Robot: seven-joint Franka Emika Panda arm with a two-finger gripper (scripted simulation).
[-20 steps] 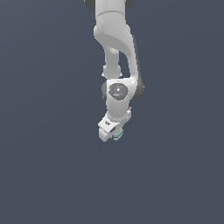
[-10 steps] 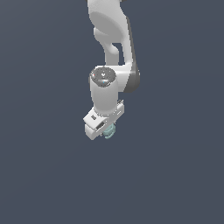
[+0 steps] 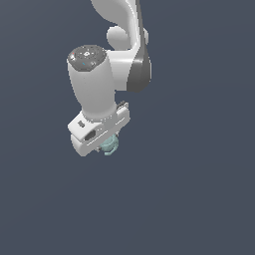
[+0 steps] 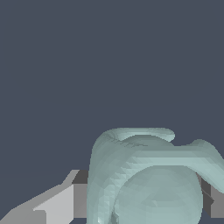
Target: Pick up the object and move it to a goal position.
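Looking at the exterior view, you see first the white arm (image 3: 112,60), which comes down from the upper edge and fills the upper middle of the picture against a plain dark grey-blue background. Its wide round wrist segment, with a grey cap on top, points downward and a little toward the exterior view's left. Under it sits the gripper (image 3: 102,142), a white block with a dark slot on its face. The object (image 3: 109,145) is much smaller: a pale teal-green roundish item with a small loop, and it peeks out just below the gripper body, touching it. In the wrist view the object (image 4: 148,179) is very close to the camera and sits between the two grey fingers (image 4: 57,201), one on each side of it. The jaws are closed onto the object and hold it.
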